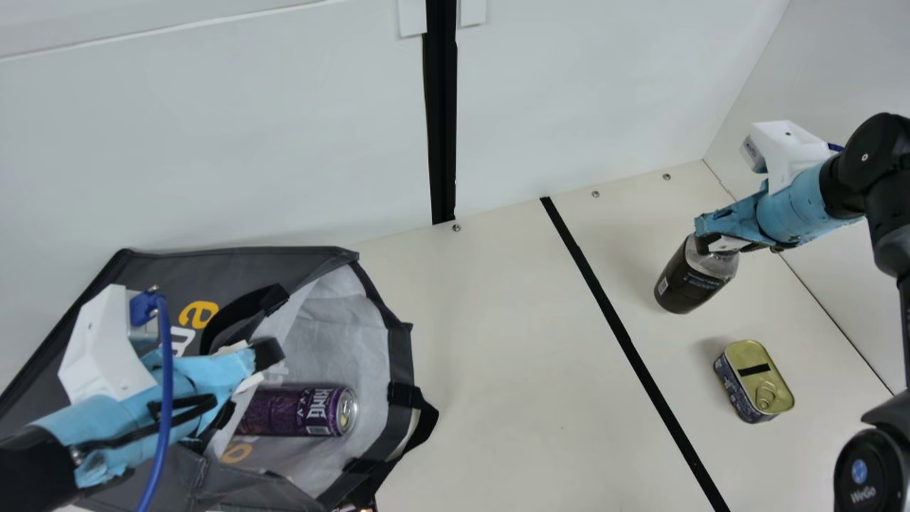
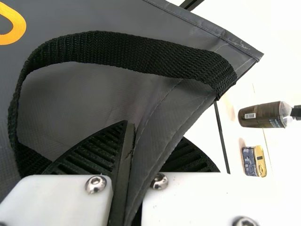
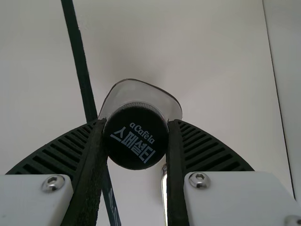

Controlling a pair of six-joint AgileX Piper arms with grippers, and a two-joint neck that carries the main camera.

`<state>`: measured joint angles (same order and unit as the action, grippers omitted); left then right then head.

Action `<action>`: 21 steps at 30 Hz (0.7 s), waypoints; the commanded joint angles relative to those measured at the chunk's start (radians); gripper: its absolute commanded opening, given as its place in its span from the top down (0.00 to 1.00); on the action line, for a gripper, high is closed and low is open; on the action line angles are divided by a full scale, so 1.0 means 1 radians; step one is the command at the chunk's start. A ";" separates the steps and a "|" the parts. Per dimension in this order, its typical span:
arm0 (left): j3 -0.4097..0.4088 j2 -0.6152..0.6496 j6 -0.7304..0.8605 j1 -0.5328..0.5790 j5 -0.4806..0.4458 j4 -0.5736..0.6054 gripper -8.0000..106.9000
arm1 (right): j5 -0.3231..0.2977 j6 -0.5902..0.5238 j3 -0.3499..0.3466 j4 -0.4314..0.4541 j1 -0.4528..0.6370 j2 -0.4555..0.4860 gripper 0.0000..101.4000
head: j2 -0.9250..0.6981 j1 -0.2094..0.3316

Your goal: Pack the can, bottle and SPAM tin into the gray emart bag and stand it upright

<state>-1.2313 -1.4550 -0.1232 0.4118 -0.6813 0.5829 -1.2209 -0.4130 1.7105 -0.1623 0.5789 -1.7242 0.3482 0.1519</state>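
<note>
Step in hand: bringing the bottle [image 1: 686,281] to the gray emart bag [image 1: 284,262]; I judge it is the second item, because the can [image 1: 302,411] is already inside.
Right claw [image 3: 137,127]: closed on the black cap [image 3: 134,141] of the bottle, at the far right of the table [image 1: 490,341]; whether the base touches the table, I cannot tell.
Left claw [image 2: 153,136]: pinching the fabric edge of the bag mouth, at the left.
Next move: probably carry the bottle left, over the black strip [image 1: 604,299], and put it in beside the can, while the mouth is held wide.
SPAM tin [image 1: 755,380]: on the right, nearer than the bottle, waiting its turn.
Bottle look: dark label, clear shoulder, round cap.
Can look: purple, with silver top, lying on its side.
Tin look: gold lid with pull ring, dark blue sides.
Bag look: gray outside, pale lining, lying on its side, mouth toward the right.
</note>
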 commanded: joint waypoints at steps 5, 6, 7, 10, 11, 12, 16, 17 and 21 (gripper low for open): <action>0.000 0.000 0.000 0.000 0.000 0.000 1.00 | 0.001 -0.033 -0.045 -0.012 -0.025 0.056 1.00 | 0.001 0.023; 0.000 0.000 0.000 0.000 0.000 0.000 1.00 | 0.001 -0.040 -0.053 -0.014 -0.030 0.066 1.00 | 0.001 0.023; 0.000 0.000 0.000 0.000 0.000 0.000 1.00 | 0.001 -0.047 -0.061 -0.016 -0.035 0.076 1.00 | 0.001 0.023; 0.000 0.000 0.000 0.000 0.000 0.000 1.00 | 0.001 -0.066 -0.084 -0.025 -0.050 0.105 1.00 | 0.001 0.023; 0.000 0.000 0.000 0.000 0.000 0.000 1.00 | 0.001 -0.072 -0.092 -0.029 -0.055 0.115 1.00 | 0.001 0.023; 0.000 0.000 0.000 0.000 0.000 0.000 1.00 | 0.001 -0.079 -0.100 -0.034 -0.060 0.125 1.00 | 0.001 0.023; 0.000 0.000 0.000 0.000 0.000 0.000 1.00 | 0.001 -0.112 -0.132 -0.055 -0.083 0.162 1.00 | 0.001 0.023; 0.000 0.000 0.000 0.000 0.000 0.000 1.00 | 0.001 -0.121 -0.140 -0.059 -0.090 0.171 1.00 | 0.001 0.023; 0.000 0.000 0.000 0.000 0.000 0.000 1.00 | 0.001 -0.163 -0.175 -0.076 -0.118 0.205 1.00 | 0.001 0.023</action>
<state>-1.2313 -1.4550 -0.1232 0.4118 -0.6813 0.5829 -1.2203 -0.5639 1.5433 -0.2343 0.4668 -1.5246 0.3467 0.1519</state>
